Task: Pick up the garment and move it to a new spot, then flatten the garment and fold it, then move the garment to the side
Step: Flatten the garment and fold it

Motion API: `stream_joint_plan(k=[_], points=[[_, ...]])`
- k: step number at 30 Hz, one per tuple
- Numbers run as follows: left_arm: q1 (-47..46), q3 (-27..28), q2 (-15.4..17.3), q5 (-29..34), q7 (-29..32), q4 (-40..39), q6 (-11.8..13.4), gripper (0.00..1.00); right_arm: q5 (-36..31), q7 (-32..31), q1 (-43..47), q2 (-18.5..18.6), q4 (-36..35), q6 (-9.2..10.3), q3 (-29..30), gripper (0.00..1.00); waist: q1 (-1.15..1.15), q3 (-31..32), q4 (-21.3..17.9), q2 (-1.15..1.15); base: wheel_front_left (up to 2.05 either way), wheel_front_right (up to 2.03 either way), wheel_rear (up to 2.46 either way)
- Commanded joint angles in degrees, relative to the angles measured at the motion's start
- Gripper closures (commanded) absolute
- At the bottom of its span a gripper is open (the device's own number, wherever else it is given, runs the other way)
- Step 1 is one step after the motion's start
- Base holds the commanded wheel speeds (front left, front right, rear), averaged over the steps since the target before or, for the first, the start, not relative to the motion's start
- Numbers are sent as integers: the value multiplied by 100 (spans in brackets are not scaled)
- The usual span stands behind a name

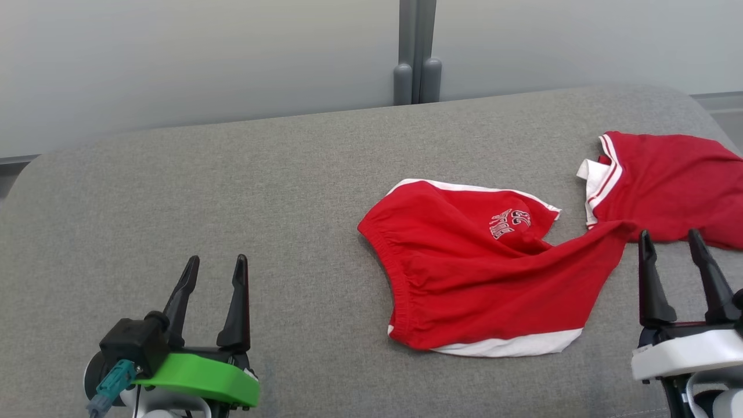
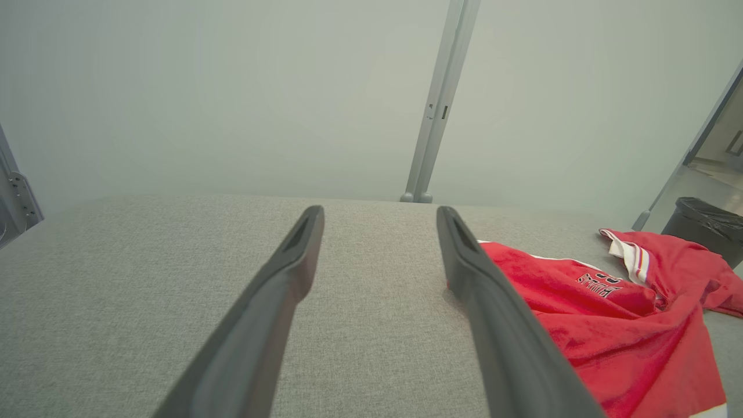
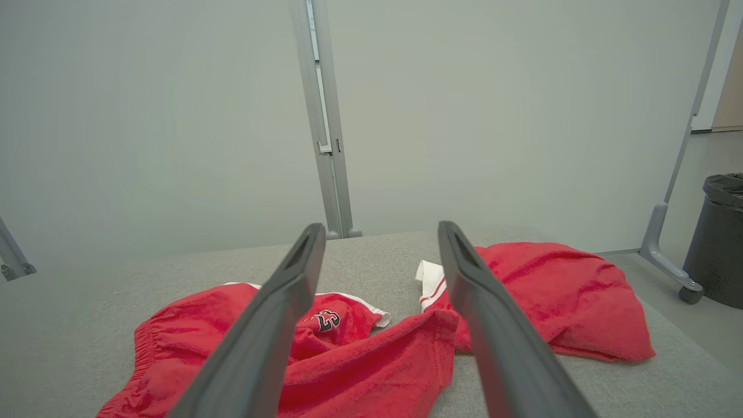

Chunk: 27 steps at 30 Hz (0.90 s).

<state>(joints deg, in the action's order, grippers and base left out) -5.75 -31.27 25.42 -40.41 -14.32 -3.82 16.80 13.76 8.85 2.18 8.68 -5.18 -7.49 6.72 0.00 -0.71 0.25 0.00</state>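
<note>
You see the garment (image 1: pixel 476 278) lying on the padded surface (image 1: pixel 232 191), right of centre. Its far right corner touches a second garment (image 1: pixel 667 180), further back at the surface's right edge. Your left gripper (image 1: pixel 217 258) sits near left, well apart from both; your right gripper (image 1: pixel 668 234) is just before the second garment. A partition (image 1: pixel 203 58) stands behind the surface, a bin (image 3: pixel 722 238) beyond its right end.
</note>
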Motion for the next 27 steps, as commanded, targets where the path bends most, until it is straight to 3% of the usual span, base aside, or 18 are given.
stream_joint_plan(k=[1,10,27], points=[[64,27,-37,-34,-38,6,-39,0,-41,73,116,-116,-15,-1,30,0,0,25,59,0,0,0,0],[80,90,-58,29,-72,69,-99,0,-197,53,160,-290,-5,0,-71,0,0,28,16,0,0,0,0],[96,109,-192,106,-94,134,-137,0,-81,44,-29,-220,41,0,-244,0,0,12,9,0,0,0,0]])
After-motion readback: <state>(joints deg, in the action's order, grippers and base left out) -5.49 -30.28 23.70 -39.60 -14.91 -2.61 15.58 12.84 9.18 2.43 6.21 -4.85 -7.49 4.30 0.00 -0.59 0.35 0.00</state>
